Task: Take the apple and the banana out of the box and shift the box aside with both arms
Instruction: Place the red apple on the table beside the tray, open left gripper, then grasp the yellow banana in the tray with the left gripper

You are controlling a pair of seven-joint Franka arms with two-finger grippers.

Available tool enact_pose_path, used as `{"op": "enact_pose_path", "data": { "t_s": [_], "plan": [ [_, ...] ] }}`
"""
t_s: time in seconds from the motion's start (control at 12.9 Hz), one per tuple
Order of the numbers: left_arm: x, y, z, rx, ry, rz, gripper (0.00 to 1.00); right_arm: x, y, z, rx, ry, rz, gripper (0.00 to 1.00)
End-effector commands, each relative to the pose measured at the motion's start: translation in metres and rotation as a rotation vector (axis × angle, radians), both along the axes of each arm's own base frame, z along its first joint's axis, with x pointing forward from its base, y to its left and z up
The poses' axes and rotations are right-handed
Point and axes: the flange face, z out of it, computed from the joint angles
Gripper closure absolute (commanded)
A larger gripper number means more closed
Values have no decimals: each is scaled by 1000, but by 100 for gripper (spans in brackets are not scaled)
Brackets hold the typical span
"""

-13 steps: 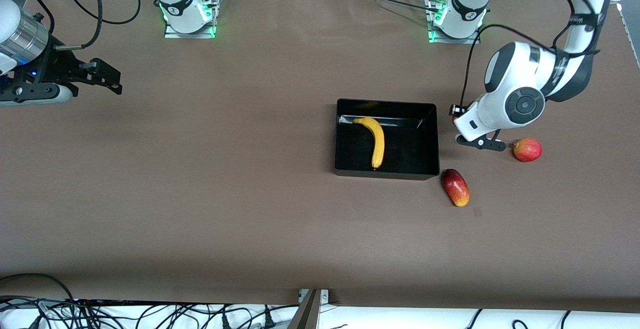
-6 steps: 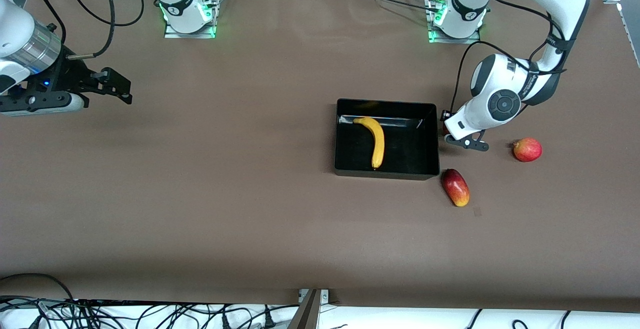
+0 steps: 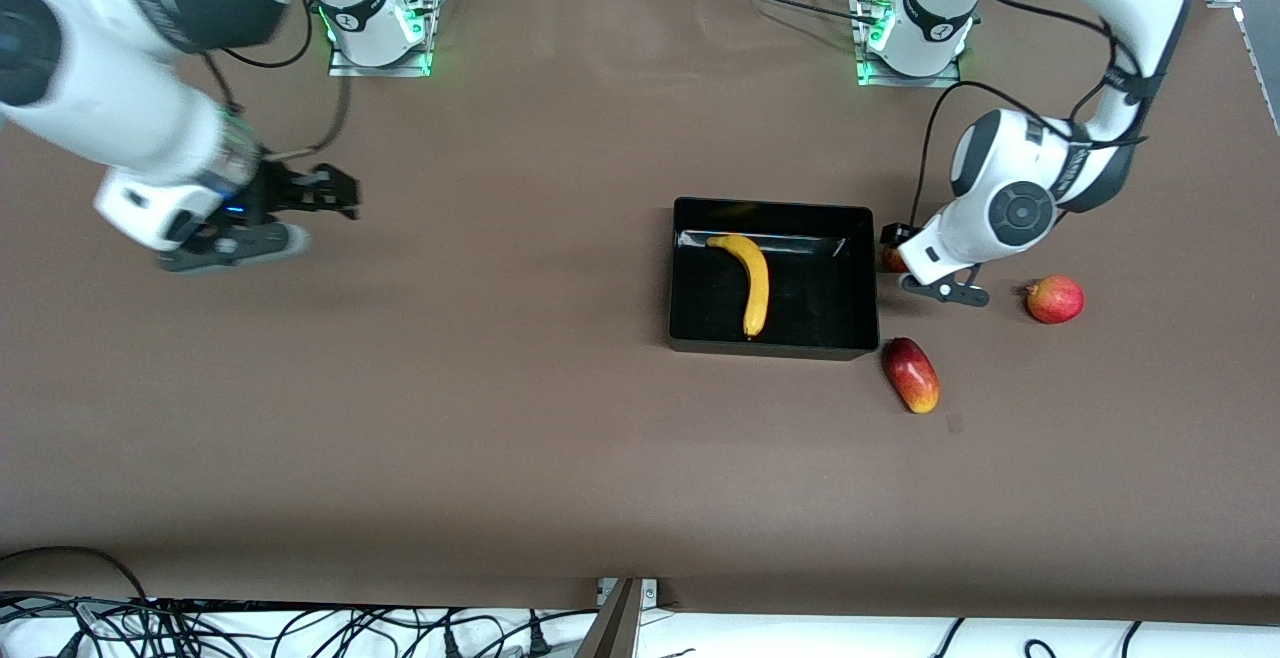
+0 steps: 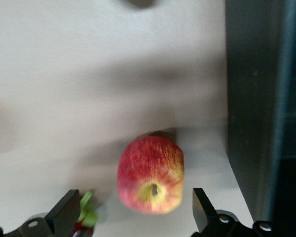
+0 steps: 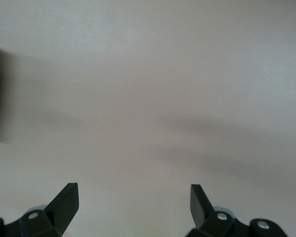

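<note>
The left gripper stood released astride an apple beside the box (banana inside); the right gripper, released, hovered well apart.

Brown table; black cables along near edge.

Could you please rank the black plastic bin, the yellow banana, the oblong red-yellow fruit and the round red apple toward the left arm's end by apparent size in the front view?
1. Black rectangular plastic bin
2. Long curved yellow banana
3. Oblong red-yellow fruit
4. Round red apple
</note>
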Motion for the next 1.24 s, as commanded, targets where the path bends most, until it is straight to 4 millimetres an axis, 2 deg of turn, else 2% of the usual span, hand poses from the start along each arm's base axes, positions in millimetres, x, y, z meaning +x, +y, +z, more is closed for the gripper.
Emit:
{"op": "enact_pose_path", "data": {
  "t_s": [0.0,0.08,0.15,0.23,0.39,0.46,0.62,0.77,1.16],
  "plan": [
    [29,-7,78,28,9,-5,0,0,35,-3,20,-34,2,0],
    [36,-17,94,18,-8,-8,0,3,34,-4,21,-39,5,0],
    [37,-36,100,-1,-22,-5,0,4,30,-4,21,-41,4,0],
    [38,-48,102,-35,-31,42,0,6,25,-2,21,-43,-2,0],
    [39,-98,95,-110,-90,75,0,7,13,4,19,-47,-2,0],
    [38,-127,85,-128,-120,86,0,7,5,10,19,-53,-2,0],
    [31,-181,52,-140,-185,156,0,6,-14,18,14,-43,-1,0],
    [19,-222,17,-143,-201,199,0,7,-29,19,8,-33,-7,0],
    [-11,-267,-59,-50,-230,200,0,4,-39,27,3,-29,-22,0]
  ]
}}
